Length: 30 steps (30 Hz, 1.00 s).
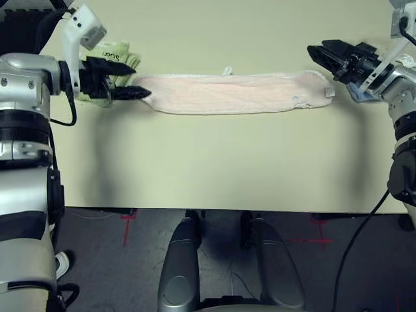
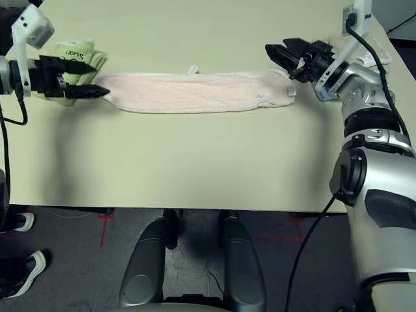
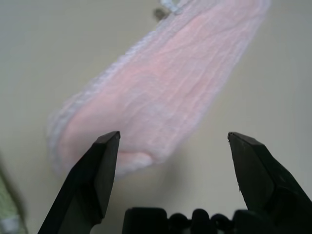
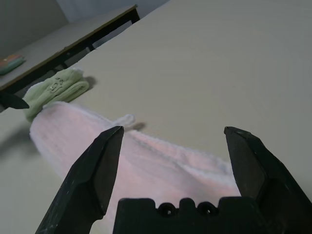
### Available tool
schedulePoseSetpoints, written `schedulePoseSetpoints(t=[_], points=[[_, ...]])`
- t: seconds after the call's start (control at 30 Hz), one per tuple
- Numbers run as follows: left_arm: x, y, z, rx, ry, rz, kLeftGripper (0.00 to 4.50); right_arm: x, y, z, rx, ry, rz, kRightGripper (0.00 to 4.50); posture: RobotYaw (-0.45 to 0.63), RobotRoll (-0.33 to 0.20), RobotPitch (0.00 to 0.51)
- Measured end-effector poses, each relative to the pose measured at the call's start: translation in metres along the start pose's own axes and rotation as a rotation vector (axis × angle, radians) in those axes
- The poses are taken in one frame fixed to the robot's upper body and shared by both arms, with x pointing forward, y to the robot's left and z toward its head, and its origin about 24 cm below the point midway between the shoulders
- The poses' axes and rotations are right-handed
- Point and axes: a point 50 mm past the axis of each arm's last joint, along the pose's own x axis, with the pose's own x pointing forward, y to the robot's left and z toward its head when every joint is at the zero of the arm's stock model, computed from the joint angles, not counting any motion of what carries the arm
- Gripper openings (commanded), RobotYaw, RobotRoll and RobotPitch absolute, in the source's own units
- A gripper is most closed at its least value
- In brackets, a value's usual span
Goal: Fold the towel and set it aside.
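A: Pink terry, ribbed, with a white looped edging: that's the towel (image 1: 231,93), lying as a long narrow strip across the far part of the worktop (image 1: 214,162), one end toward each arm

B: And the end effectors?

A: Both are spread wide and empty. The left end effector (image 1: 130,79) hovers just at the towel's left end, beside the light green towel (image 1: 117,57). The right end effector (image 1: 325,57) hangs above the right end, near the small white tag (image 1: 329,93)

B: How do you expect it to handle?

A: Soft and limp, I'd say, and light. It will sag and drape from wherever it's pinched, and won't hold a shape by itself. The terry pile should give the fingers decent friction, so slipping seems unlikely

B: Where to grab?

A: At the short ends, through the full layered thickness, not just the looped trim, which could stretch or pull free. Pinching one end and carrying it over to the other looks like the sensible fold
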Motion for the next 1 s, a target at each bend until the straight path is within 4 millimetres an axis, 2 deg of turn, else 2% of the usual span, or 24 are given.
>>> schedulePoseSetpoints(t=[0.13, 0.37, 0.63, 0.87, 1.0], points=[[0.005, -0.021, -0.007, -0.093, -0.071, -0.071, 4.47, -0.009, 0.001, -0.013, 0.094, 0.007, 0.016, 4.45, 0.03, 0.0, 0.272], [0.012, -0.035, -0.025, -0.13, -0.105, -0.091, 4.47, -0.026, 0.0, -0.024, 0.239, -0.029, -0.022, 4.45, 0.03, 0.0, 0.272], [0.029, -0.035, -0.039, 0.111, -0.202, -0.007, 4.47, -0.036, 0.004, -0.033, 0.335, -0.017, -0.041, 4.45, 0.03, 0.0, 0.27], [0.031, -0.03, -0.049, 0.203, -0.213, 0.01, 4.47, -0.045, 0.008, -0.045, 0.429, 0.008, -0.041, 4.45, 0.03, 0.0, 0.269], [0.033, -0.03, -0.051, 0.249, -0.212, 0.003, 4.47, -0.055, 0.007, -0.045, 0.494, 0.012, -0.05, 4.45, 0.02, 0.0, 0.272]])
